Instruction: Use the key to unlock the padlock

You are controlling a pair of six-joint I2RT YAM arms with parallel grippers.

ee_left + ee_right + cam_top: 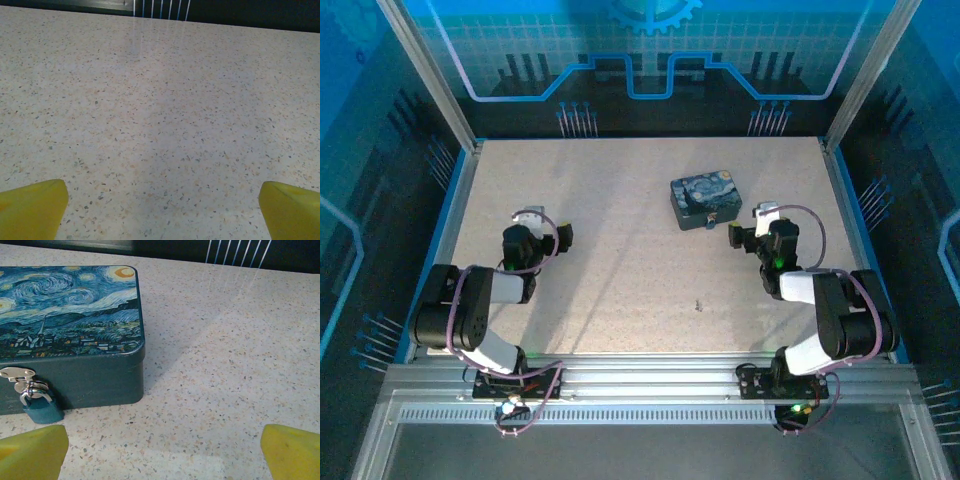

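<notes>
A small teal padlock (42, 408) with a silvery shackle hangs from the metal hasp on the front wall of the blue swirl-painted tin (70, 305), at the left of the right wrist view. The tin (705, 200) sits right of the table's centre. The key (699, 305) is a tiny grey sliver lying on the table nearer the arms, below the tin. My right gripper (763, 228) hovers just right of the tin, open (162, 450), with only bare table between its yellow fingertips (30, 452). My left gripper (535, 228) is open (162, 210) over bare table on the left.
The speckled tabletop (620, 260) is bordered by metal rails and blue walls. The far edge (160, 12) meets a dark wall with pale vertical stripes. The arms' bases stand at the near rail (640, 375).
</notes>
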